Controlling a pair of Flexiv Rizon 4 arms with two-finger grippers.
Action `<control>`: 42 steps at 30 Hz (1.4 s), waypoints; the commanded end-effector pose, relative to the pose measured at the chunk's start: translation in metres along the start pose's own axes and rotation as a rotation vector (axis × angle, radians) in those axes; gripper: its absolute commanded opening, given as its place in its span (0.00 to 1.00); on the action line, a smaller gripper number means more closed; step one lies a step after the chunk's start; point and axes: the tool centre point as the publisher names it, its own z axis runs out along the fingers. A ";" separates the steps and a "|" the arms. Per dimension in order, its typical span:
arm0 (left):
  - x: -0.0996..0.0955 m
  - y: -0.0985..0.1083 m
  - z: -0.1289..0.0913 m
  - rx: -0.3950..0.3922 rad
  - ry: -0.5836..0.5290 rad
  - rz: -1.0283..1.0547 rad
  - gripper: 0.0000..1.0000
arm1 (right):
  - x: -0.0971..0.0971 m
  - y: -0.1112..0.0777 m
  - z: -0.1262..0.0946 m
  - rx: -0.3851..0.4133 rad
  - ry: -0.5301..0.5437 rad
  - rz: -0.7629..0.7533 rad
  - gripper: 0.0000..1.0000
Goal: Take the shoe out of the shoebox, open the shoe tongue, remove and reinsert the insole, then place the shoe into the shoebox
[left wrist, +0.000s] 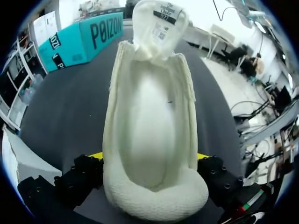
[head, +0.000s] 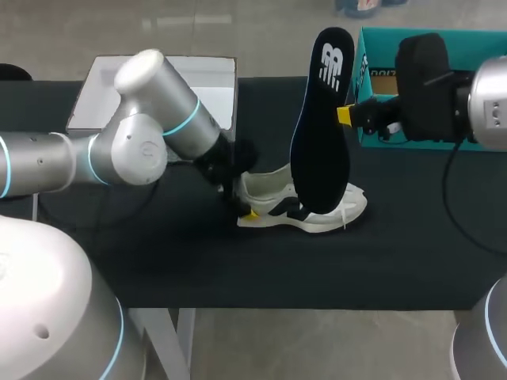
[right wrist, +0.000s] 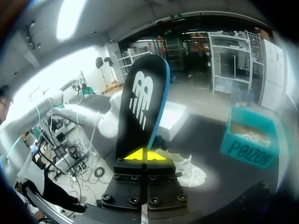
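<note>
A white shoe [head: 317,212] stands upright on the black table, its tongue [left wrist: 159,21] pulled forward and its inside bare. My left gripper [head: 244,207] is at the heel. In the left wrist view the heel [left wrist: 149,186] sits between the open fingers of the left gripper [left wrist: 148,156], with a yellow tip on each side. Above the shoe, my right gripper [head: 346,115] is shut on the edge of the black insole [head: 321,127], which hangs upright. In the right wrist view the insole [right wrist: 140,102] rises from the closed yellow tips of the right gripper [right wrist: 141,154]. The teal shoebox [head: 372,79] stands at the back right.
The white box lid [head: 158,87] lies at the back left, behind my left arm. A second white shoe [right wrist: 250,136] lies inside the teal shoebox [right wrist: 247,154]. Bare black tabletop [head: 412,237] stretches in front of and to the right of the shoe.
</note>
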 end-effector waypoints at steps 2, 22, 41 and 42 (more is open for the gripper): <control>0.000 -0.010 -0.018 -0.098 -0.006 0.009 1.00 | 0.000 0.000 0.002 -0.002 0.001 0.001 0.00; 0.014 -0.033 -0.051 -0.352 -0.035 0.086 1.00 | 0.000 0.000 0.002 -0.002 0.001 0.001 0.00; 0.020 -0.022 -0.070 -0.376 -0.109 0.035 1.00 | 0.000 0.000 0.002 -0.002 0.001 0.001 0.00; 0.020 -0.023 -0.070 -0.379 -0.112 0.036 1.00 | 0.000 0.000 0.002 -0.002 0.001 0.001 0.00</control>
